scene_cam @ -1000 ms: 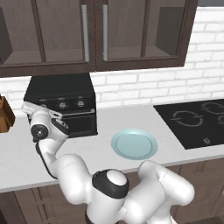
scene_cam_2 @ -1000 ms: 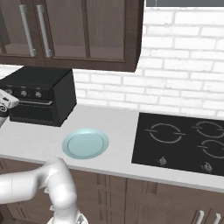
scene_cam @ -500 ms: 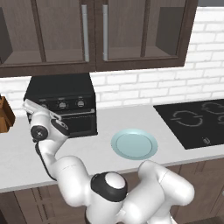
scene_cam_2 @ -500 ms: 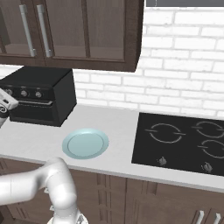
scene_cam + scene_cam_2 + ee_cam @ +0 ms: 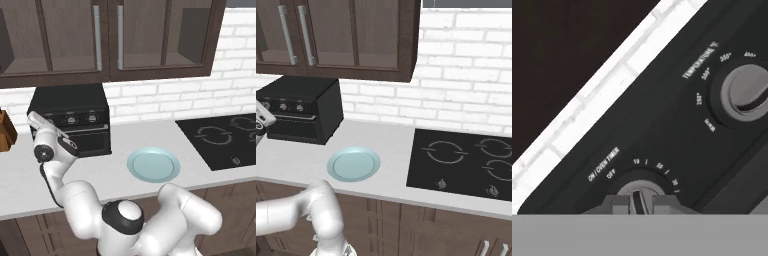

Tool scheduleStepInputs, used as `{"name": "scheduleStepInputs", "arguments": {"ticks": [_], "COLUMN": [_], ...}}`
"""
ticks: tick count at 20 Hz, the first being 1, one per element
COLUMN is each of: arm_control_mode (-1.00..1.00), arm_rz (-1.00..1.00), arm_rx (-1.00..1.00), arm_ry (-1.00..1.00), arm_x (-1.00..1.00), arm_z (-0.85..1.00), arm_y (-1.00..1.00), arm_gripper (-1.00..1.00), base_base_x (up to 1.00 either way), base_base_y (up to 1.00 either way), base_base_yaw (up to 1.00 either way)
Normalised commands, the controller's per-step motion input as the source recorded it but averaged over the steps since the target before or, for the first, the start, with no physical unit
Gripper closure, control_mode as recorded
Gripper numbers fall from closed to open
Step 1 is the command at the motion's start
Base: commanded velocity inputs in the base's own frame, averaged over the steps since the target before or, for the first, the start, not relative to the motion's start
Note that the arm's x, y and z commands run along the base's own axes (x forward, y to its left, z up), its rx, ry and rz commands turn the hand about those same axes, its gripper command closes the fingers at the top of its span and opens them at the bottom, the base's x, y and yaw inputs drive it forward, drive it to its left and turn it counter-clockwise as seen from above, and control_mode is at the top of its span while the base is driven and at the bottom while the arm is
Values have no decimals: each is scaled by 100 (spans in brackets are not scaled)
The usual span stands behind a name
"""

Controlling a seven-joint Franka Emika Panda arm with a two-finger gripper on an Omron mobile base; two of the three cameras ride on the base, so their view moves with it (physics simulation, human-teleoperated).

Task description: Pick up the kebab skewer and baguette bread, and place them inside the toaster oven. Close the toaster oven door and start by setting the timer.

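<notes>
We see our gripper (image 5: 637,204) pressed up against the control panel of the black boxy toaster oven (image 5: 75,107), its two small dark fingertips (image 5: 618,204) drawn almost together around the ridge of the round silver timer knob (image 5: 638,192), so we read it as clenched on that knob. Printed marks for off and for minutes arc just beyond the fingertips in the hand view. Further out from the gripper along the same panel sits a second round silver temperature knob (image 5: 746,92) with its own ring of printed numbers.

From the left base view, the white arm's hand (image 5: 40,121) sits at the oven's front left corner, level with the row of knobs (image 5: 81,119). Directly below the gripper lies the wide flat black toaster oven door (image 5: 85,139), standing upright and shut against the box, its thin grey edge bar (image 5: 87,129) running just under the panel. The kebab skewer and the baguette are nowhere on the worktop that we can make out.

Well off to the gripper's right, on the pale grey worktop (image 5: 115,175), rests a round pale blue plate (image 5: 153,164). Beyond it, further right, is the flat black glass cooktop (image 5: 225,140). To the gripper's left, a brown wooden block (image 5: 6,131) stands at the frame edge. Dark wooden wall cabinets (image 5: 107,37) hang above the gripper, over a white brick wall (image 5: 466,95).
</notes>
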Motion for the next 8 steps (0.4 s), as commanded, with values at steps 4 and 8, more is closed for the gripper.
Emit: {"name": "scheduleStepInputs", "arguments": {"ticks": [4,8], "arm_control_mode": [-100,-100], "arm_rz": [-5,-5], "arm_rx": [13,14], "arm_ry": [0,0], "arm_x": [0,0], "arm_z": [1,0], "arm_y": [0,0], "arm_gripper": [100,100], "base_base_x": [0,0], "base_base_y": [0,0], "base_base_yaw": [0,0]}}
